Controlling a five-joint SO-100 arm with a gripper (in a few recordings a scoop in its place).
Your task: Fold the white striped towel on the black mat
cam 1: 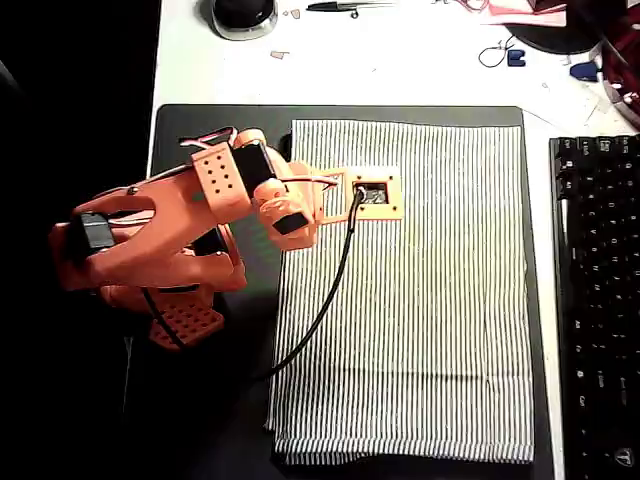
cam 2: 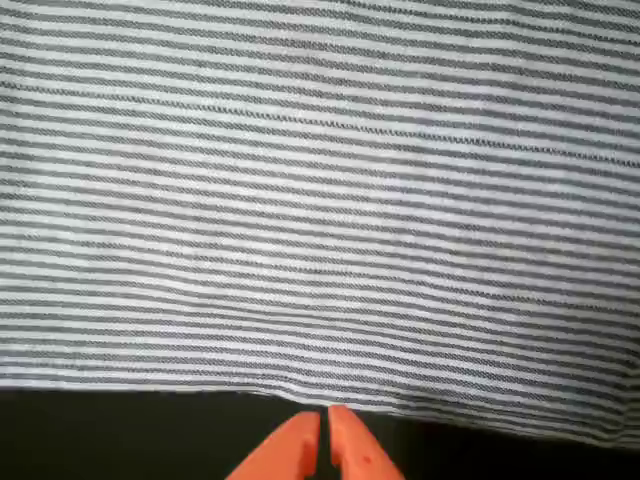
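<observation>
Orange fingertips of my gripper (cam 2: 323, 440) sit nearly closed, a thin slit between them, gripping nothing, over the black mat (cam 2: 100, 440) just off the hem of the white striped towel (cam 2: 320, 200). Risk, as I judge it: pinching mat instead of cloth. My cable (cam 1: 320, 310) trails across the towel's left part and may snag a fold. Keyboard (cam 1: 595, 300) lies right of the towel, clear.

The white striped towel (cam 1: 420, 300), a thin cloth with fine dark pinstripes running lengthwise, lies spread flat and unfolded over most of the black mat (cam 1: 200, 130), whose matte surface shows as a wide band along the towel's left side in the overhead view.
</observation>
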